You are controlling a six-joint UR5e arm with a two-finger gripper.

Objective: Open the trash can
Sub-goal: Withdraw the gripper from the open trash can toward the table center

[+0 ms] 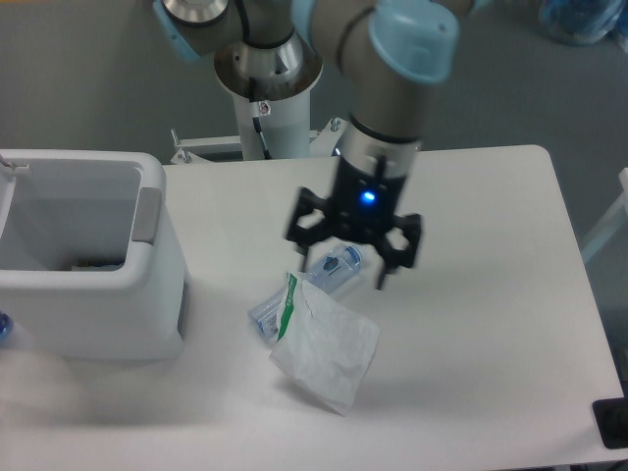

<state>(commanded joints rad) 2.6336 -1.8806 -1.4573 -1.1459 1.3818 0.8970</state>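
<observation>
Hanging above the middle of the white table (471,324), the gripper (345,263) had its two dark fingers spread wide apart with nothing between them, a blue light glowing on the body just above them. The trash can (93,285) stood at the table's left edge, well apart from the gripper, a big white boxy bin with rounded corners. Its top stood open, so the pale inside showed, with something small and dark lying at the bottom that was too dim to name. A grey tab (148,214) sat on the rim of the bin on the side facing the gripper. Right of the bin and just below the gripper lay a clear plastic bottle (329,273), on its side and partly under a crumpled white wrapper (329,348) with a green stripe. The wrapper rested across the bottle's lower end. Beyond the table's far edge rose the arm's white post (270,123).
</observation>
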